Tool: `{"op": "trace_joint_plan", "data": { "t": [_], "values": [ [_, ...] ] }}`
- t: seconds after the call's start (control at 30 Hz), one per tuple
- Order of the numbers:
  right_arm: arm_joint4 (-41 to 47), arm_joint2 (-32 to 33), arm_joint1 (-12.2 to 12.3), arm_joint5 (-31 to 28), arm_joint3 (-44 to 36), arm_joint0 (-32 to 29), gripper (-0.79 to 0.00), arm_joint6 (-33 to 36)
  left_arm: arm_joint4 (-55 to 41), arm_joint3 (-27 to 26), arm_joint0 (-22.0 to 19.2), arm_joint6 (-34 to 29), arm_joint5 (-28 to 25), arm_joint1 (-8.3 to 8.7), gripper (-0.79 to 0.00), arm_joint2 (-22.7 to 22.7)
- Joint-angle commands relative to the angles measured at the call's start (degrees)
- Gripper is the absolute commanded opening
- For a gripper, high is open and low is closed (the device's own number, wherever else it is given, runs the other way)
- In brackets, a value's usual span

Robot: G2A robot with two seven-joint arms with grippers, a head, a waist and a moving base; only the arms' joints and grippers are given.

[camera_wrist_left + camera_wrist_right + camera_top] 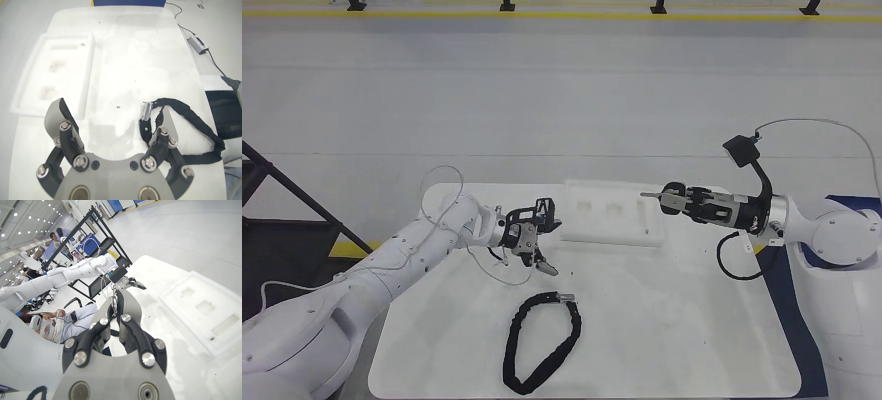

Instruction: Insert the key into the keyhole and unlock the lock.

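A black fabric-sleeved chain lock [540, 345] lies looped on the white table [692, 330], its shiny metal cylinder end [564, 296] pointing to the right. My left gripper [540, 258] hangs open just above and to the left of that end. In the left wrist view the cylinder [147, 110] lies beside one finger [164, 121] and the gripper [113, 115] holds nothing. My right gripper [654, 196] is held above the table's far right part, shut on a small metal key [114, 302] that sticks out past its tips.
A white foam tray [612, 215] with several rectangular recesses sits at the back of the table between the two arms. A black metal rack [272, 200] stands off the table's left side. A grey power box [198, 45] with cables lies beside the table.
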Motion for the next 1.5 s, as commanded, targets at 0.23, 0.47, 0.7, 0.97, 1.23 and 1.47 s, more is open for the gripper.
{"op": "trace_joint_plan", "data": {
  "t": [0.23,0.47,0.7,0.97,1.23,1.47],
  "values": [
    [0.00,0.00,0.00,0.00,0.00,0.00,-0.785,0.00,-0.83,-2.25,1.91,-6.43,0.00,-0.51,0.000,0.86],
    [0.00,0.00,0.00,0.00,0.00,0.00,-0.785,0.00,-3.64,-3.14,2.64,-10.35,0.00,-0.61,0.000,0.86],
    [0.00,0.00,0.00,0.00,0.00,0.00,-0.785,0.00,-3.64,-3.14,2.64,-10.35,0.00,-0.61,0.000,0.86],
    [0.00,0.00,0.00,0.00,0.00,0.00,-0.785,0.00,3.47,-5.51,4.65,-7.54,2.30,-0.33,0.000,0.02],
    [0.00,0.00,0.00,0.00,0.00,0.00,-0.785,0.00,15.39,-2.13,7.81,5.48,1.35,-1.08,0.000,-0.09],
    [0.00,0.00,0.00,0.00,0.00,0.00,-0.785,0.00,24.21,3.08,8.52,16.20,0.32,-3.67,0.000,0.86]
  ]
}}
